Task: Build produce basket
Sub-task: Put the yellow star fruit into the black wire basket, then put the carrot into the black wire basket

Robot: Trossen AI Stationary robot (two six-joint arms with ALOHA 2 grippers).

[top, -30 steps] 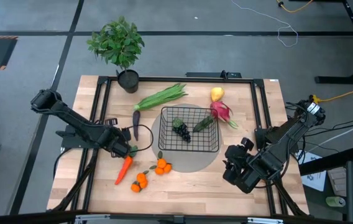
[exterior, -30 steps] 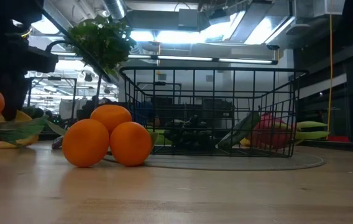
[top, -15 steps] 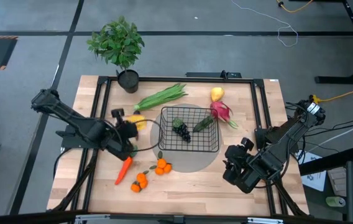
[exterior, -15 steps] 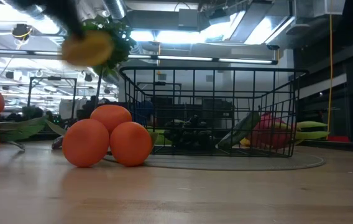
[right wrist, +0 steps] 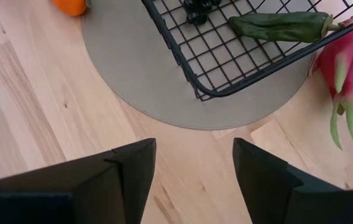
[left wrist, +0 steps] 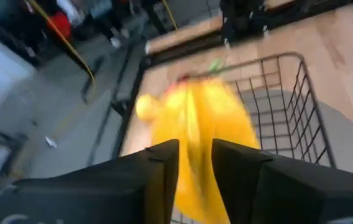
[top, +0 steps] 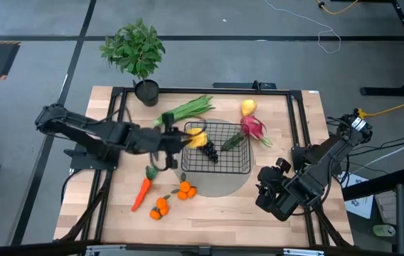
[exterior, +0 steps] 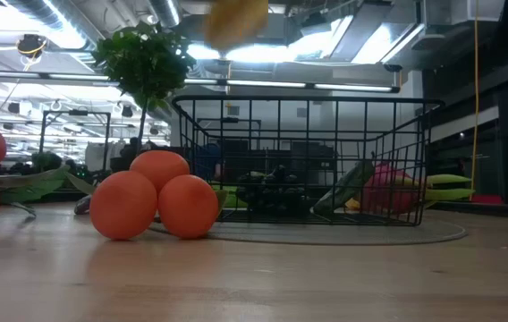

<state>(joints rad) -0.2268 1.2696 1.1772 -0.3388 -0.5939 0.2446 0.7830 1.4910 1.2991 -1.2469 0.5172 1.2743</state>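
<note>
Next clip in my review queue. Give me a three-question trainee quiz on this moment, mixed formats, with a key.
1. True or false: the left gripper is shut on a yellow fruit above the basket edge.
2. Multiple choice: what already lies inside the basket? A) carrot and tangerines B) dark grapes and a green pepper C) dragon fruit
3. Fill in: the right gripper waits open over the table, near its ____ edge.

Key: 1 true; 2 B; 3 right
</note>
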